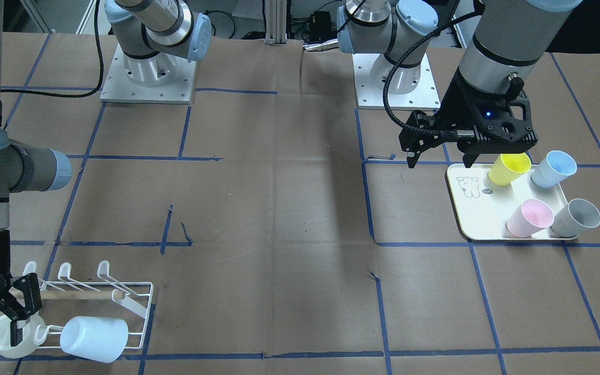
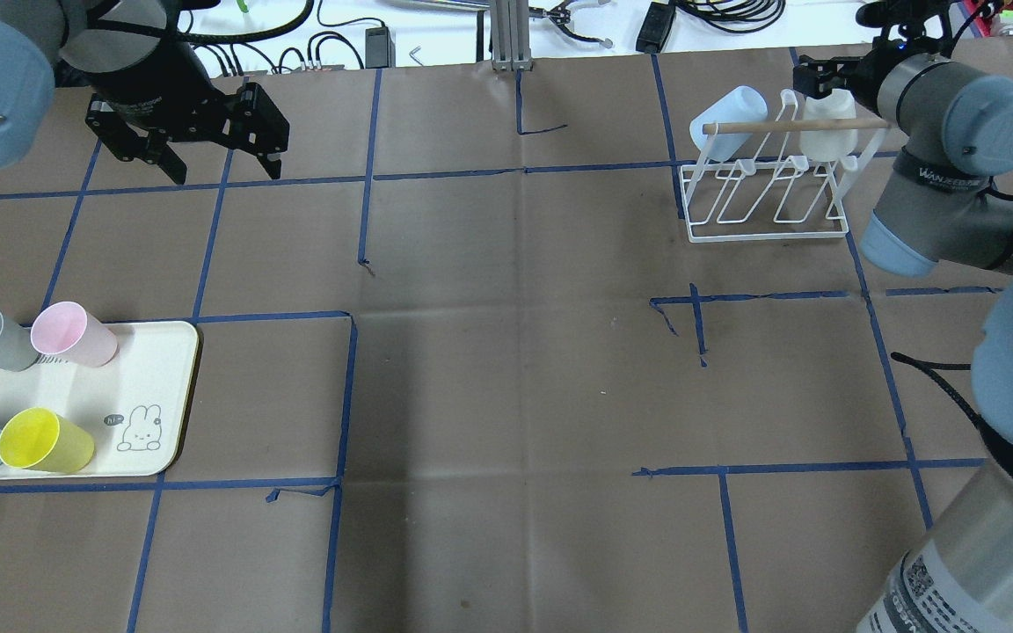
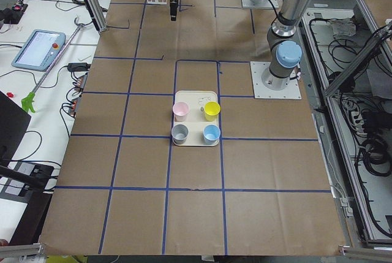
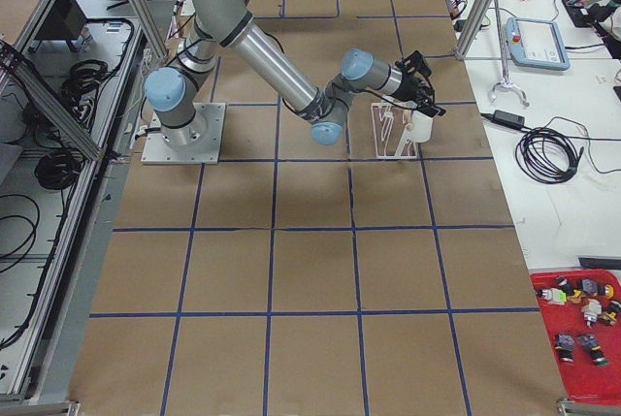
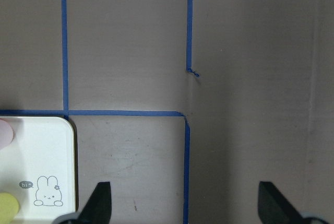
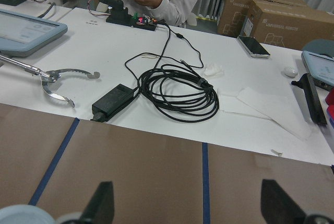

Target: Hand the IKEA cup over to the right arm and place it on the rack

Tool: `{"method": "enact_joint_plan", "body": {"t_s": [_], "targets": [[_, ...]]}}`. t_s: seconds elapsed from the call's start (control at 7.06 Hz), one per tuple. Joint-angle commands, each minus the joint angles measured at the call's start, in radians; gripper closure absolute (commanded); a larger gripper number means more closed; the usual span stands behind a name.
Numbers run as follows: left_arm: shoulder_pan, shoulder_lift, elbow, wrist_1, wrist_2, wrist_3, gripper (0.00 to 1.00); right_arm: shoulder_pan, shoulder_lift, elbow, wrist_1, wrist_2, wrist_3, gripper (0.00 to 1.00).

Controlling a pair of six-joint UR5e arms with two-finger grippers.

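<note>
Standing mouth-up on the tray [image 1: 465, 214], long axes vertical, are four cups: yellow cup [image 1: 508, 169], blue cup [image 1: 552, 169], pink cup [image 1: 529, 219] and grey cup [image 1: 573, 219]. The left gripper [image 1: 440, 159] hovers over the table [image 1: 279, 208] beside the tray's inboard edge, fingers pointing down, jaws spread wide and holding nothing. In its wrist view the tray lies off toward the robot's left of the jaws. The yellow cup is nearest them, and no cup stands between the fingers. The right gripper [image 1: 25, 328] is at the rack [image 2: 766, 236], well apart from the tray, with jaws likewise spread and clamping nothing. The white cup [image 1: 0, 344] sits at the rack's end right at its fingertips; whether a finger touches its rim cannot be told. A second pale cup [image 1: 94, 338] lies on its side on the neighbouring prongs. Judgement: the white cup reads as delivered. The next fetch falls to the left arm, plainly the nearer. It turns on carrying the jaws sideways over the tray until one upright cup wall, likeliest the yellow, stands between the fingers.
</note>
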Motion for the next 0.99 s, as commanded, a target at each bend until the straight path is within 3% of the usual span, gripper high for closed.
{"method": "enact_joint_plan", "body": {"t_s": [0.0,0.14,0.28,0.43,0.71,0.85], "targets": [[0.0,0.001,0.0,0.001,-0.001,0.0,0.0,0.015,-0.088,-0.019,0.03,-0.002,-0.006,0.0],[0.0,0.001,0.0,0.001,-0.001,0.002,0.0,0.038,-0.152,-0.032,0.037,-0.012,-0.006,0.0],[0.0,-0.001,0.0,0.001,-0.001,0.02,0.0,0.043,-0.187,-0.031,0.199,-0.009,-0.003,0.0],[0.0,-0.001,-0.002,0.001,-0.001,0.037,0.0,0.072,-0.255,-0.043,0.45,-0.017,-0.011,0.0],[0.0,-0.003,0.0,0.002,-0.001,0.035,0.0,0.202,-0.353,-0.075,0.791,-0.171,0.006,0.0],[0.0,-0.003,0.0,0.002,-0.001,0.035,0.0,0.269,-0.37,-0.077,0.885,-0.275,0.117,0.0]]}}
